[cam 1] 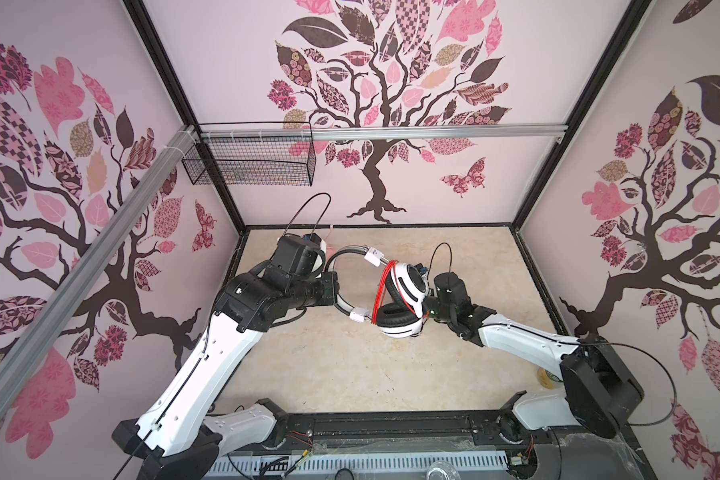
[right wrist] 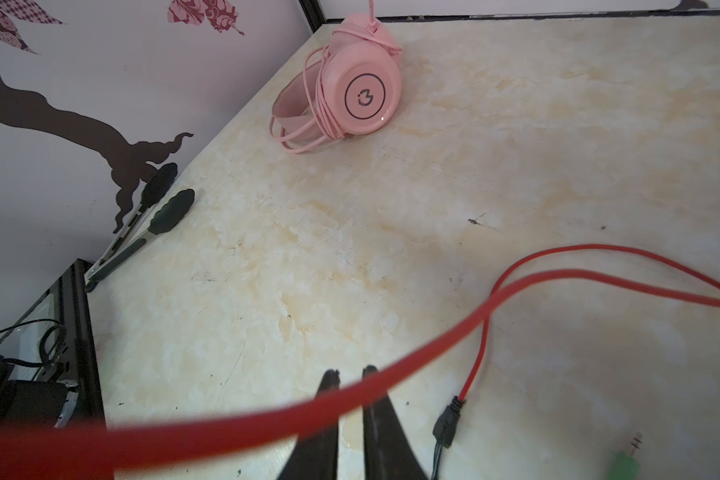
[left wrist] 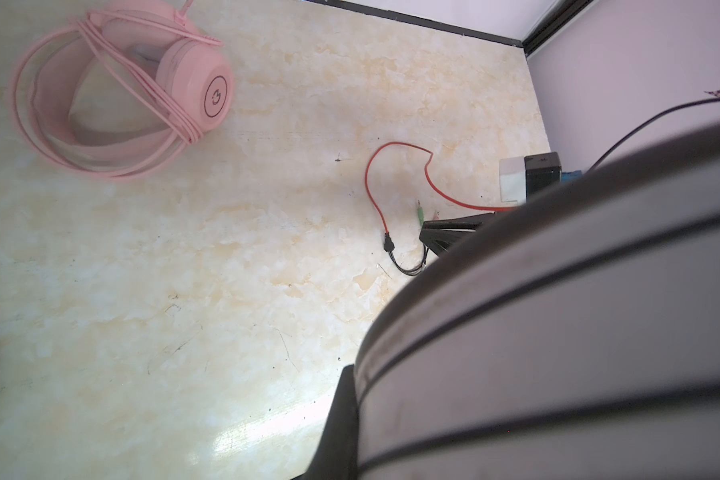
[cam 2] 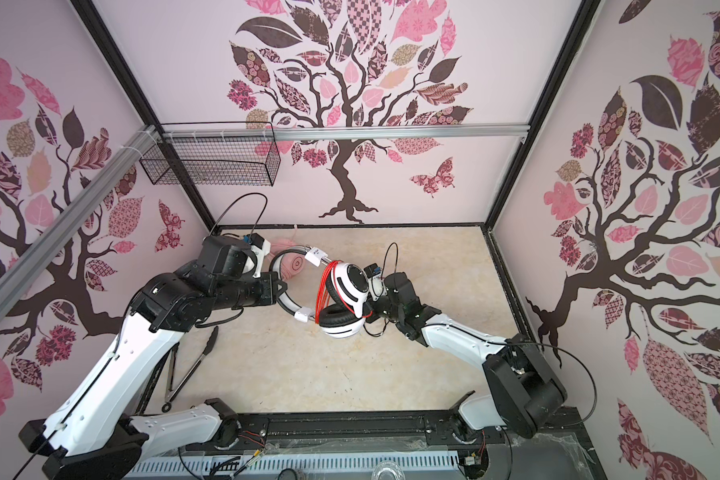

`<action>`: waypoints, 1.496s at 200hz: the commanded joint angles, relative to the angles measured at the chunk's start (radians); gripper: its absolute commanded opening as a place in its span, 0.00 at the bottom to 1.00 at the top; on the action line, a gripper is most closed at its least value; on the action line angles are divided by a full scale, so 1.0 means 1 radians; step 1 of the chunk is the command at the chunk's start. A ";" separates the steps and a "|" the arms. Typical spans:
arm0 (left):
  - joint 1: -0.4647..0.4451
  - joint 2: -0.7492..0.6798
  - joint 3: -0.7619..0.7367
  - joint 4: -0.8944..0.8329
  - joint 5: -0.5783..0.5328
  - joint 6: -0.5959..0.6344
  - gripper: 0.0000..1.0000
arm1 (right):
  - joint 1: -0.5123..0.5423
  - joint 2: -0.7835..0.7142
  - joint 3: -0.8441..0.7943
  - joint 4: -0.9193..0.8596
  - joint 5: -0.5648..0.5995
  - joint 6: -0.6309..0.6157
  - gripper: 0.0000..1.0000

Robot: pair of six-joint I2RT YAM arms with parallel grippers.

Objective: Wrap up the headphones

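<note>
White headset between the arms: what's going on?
The left claw is clamped on the band of the white headset. Its red cable is looped several times by the ear cups, with the plug end loose on the table. The right claw is slightly parted, the cable across its tips. The pink headset lies wrapped at the back.

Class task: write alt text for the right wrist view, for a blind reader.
A red cable crosses the two black fingers of the right gripper, slightly apart, above a cream table. Farther off lies a pink headset with its cable wound round it; black tongs lie by the wall.
</note>
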 commanded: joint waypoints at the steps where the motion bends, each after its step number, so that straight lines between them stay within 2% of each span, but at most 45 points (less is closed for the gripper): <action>1: 0.017 0.004 0.096 0.033 -0.016 -0.078 0.00 | -0.001 0.021 -0.014 0.069 -0.036 0.027 0.21; 17: 0.017 0.014 0.122 0.030 -0.057 -0.095 0.00 | -0.001 0.003 -0.044 0.074 0.003 0.030 0.31; 69: 0.035 0.068 0.186 0.009 -0.207 -0.122 0.00 | -0.002 -0.149 -0.155 0.069 0.070 0.060 0.42; 106: 0.163 0.088 0.152 0.057 -0.135 -0.170 0.00 | -0.019 -0.174 -0.121 -0.017 0.140 0.044 0.49; 130: 0.272 0.084 0.095 0.093 -0.137 -0.207 0.00 | -0.069 -0.077 -0.053 -0.015 0.105 0.083 0.58; 146: 0.329 0.080 0.070 0.097 -0.111 -0.218 0.00 | -0.076 0.030 0.029 -0.032 0.082 0.059 0.62; 180: 0.351 0.037 0.017 0.148 -0.080 -0.223 0.00 | -0.076 0.253 0.234 -0.066 0.051 -0.010 0.70; 196: 0.358 0.020 0.011 0.152 -0.079 -0.222 0.00 | -0.074 0.334 0.330 -0.076 0.052 -0.052 0.71; 232: 0.376 0.005 -0.019 0.175 -0.039 -0.226 0.00 | -0.048 0.481 0.524 -0.109 0.024 -0.211 0.74; 247: 0.384 0.007 -0.025 0.182 -0.010 -0.229 0.00 | -0.037 0.533 0.568 -0.071 -0.043 -0.240 0.74; 266: 0.389 0.003 -0.034 0.194 0.024 -0.233 0.00 | -0.026 0.583 0.594 0.013 -0.155 -0.217 0.74; 286: 0.392 0.000 -0.043 0.201 0.039 -0.235 0.00 | -0.005 0.601 0.571 0.130 -0.275 -0.185 0.74; 299: 0.392 -0.002 -0.046 0.202 0.041 -0.237 0.00 | 0.001 0.600 0.514 0.266 -0.347 -0.123 0.74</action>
